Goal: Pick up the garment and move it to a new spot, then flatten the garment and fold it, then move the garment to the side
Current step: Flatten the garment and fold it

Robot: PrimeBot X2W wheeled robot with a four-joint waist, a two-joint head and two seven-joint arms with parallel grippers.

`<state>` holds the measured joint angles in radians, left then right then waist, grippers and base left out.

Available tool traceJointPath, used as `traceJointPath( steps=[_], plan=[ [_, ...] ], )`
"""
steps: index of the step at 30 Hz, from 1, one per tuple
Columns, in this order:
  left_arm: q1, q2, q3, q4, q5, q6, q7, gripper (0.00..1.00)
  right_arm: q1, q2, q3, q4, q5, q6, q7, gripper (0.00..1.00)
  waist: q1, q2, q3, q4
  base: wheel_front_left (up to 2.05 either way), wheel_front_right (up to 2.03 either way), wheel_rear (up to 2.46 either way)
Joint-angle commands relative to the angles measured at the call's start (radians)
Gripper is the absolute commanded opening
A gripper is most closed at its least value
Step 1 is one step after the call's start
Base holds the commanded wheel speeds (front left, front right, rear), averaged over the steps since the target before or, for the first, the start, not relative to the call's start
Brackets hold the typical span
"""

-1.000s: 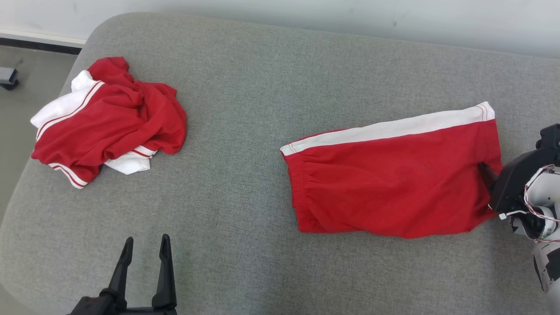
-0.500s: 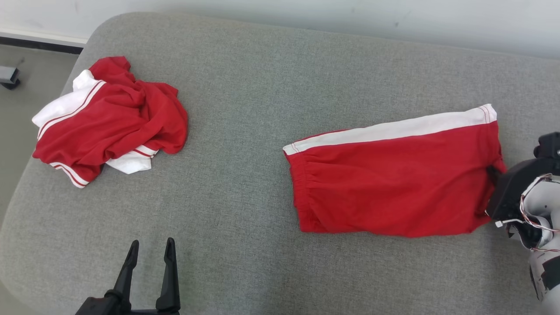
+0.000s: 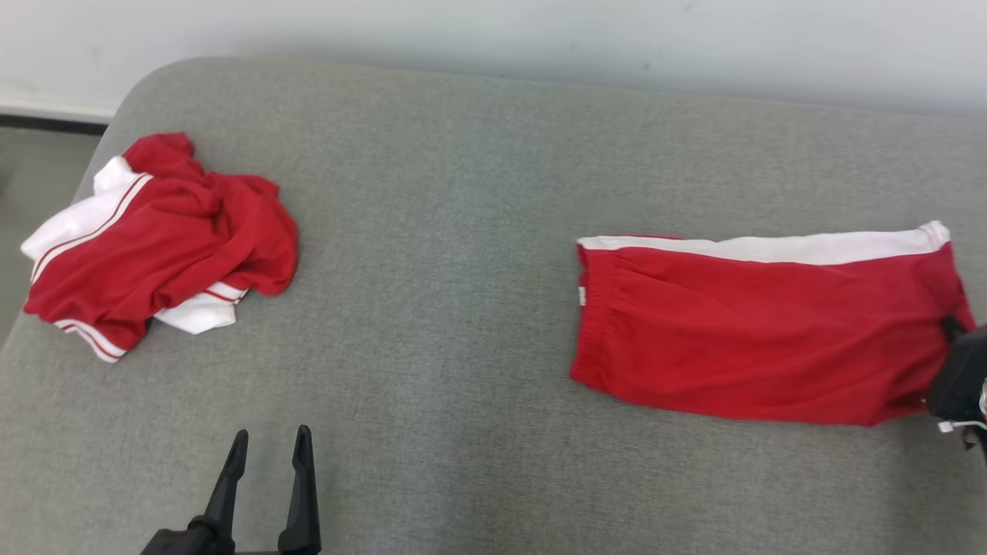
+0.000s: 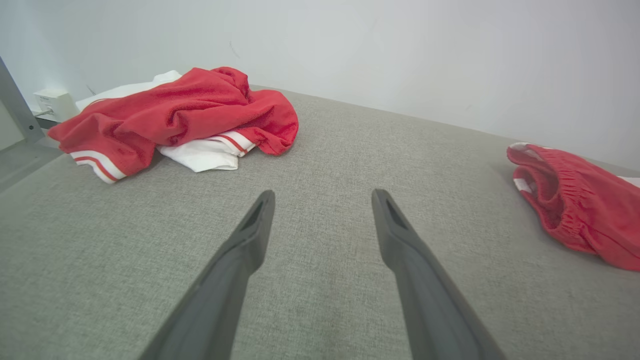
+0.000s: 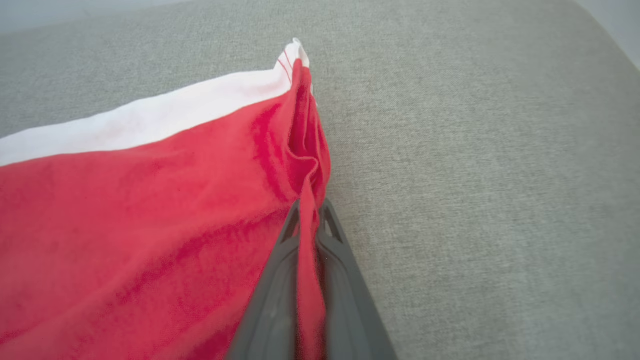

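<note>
The garment point(image 3: 763, 331) is a pair of red shorts with a white side stripe, lying folded flat on the right of the grey cushion point(image 3: 432, 231). My right gripper point(image 3: 952, 327) is at its right hem, at the frame's edge. In the right wrist view the right gripper point(image 5: 308, 207) is shut on a pinched fold of the garment's point(image 5: 150, 225) red hem. My left gripper point(image 3: 270, 443) stands open near the front edge, holding nothing. In the left wrist view the left gripper point(image 4: 320, 200) is open over bare cushion, with the garment's point(image 4: 575, 210) waistband off to the right.
A second, crumpled red and white garment point(image 3: 154, 239) lies at the cushion's left end, also seen as a crumpled pile point(image 4: 175, 115) ahead and left of my left fingers. A pale wall point(image 3: 493, 31) runs behind. The floor point(image 3: 31, 169) drops off at the left.
My right gripper has shut on the garment's hem and dragged it to the right, turning it more level. The head camera has shifted. The left gripper has stayed open.
</note>
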<state>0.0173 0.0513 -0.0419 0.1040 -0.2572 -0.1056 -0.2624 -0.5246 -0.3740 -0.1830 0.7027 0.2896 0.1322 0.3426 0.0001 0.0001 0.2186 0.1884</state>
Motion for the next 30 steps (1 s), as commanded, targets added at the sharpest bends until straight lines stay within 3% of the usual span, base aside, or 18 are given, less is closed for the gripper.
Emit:
traceJointPath(
  steps=[1, 7, 14, 23, 30],
  plan=[
    [0.015, -0.001, -0.004, -0.002, -0.011, 0.003, -0.003, 1.0, 0.023, -0.012, -0.021, -0.025, -0.019, -0.003, -0.001, 0.0, -0.0001, -0.0001, -0.025, -0.027, 0.0, 0.0, 0.0],
    [0.024, -0.001, -0.014, 0.005, -0.015, 0.006, -0.003, 1.0, 0.064, -0.031, -0.082, -0.114, -0.069, -0.003, 0.025, 0.0, -0.0001, -0.0001, -0.06, -0.051, 0.0, 0.0, 0.0],
    [0.036, -0.001, -0.023, 0.014, -0.016, 0.01, -0.003, 1.0, 0.094, -0.01, -0.083, -0.194, -0.088, -0.003, 0.052, 0.0, -0.0001, -0.0001, -0.095, -0.056, 0.0, 0.0, 0.0],
    [0.045, -0.001, -0.036, 0.02, -0.023, 0.016, -0.003, 1.0, 0.101, 0.056, 0.079, -0.313, -0.057, -0.003, 0.095, 0.0, -0.0001, -0.0001, -0.127, -0.051, 0.0, 0.0, 0.0],
    [0.045, -0.001, -0.043, 0.022, -0.031, 0.017, -0.003, 1.0, 0.06, 0.087, 0.235, -0.315, -0.009, -0.003, 0.109, 0.0, -0.0001, -0.0001, -0.137, -0.029, 0.0, 0.0, 0.0]
  ],
)
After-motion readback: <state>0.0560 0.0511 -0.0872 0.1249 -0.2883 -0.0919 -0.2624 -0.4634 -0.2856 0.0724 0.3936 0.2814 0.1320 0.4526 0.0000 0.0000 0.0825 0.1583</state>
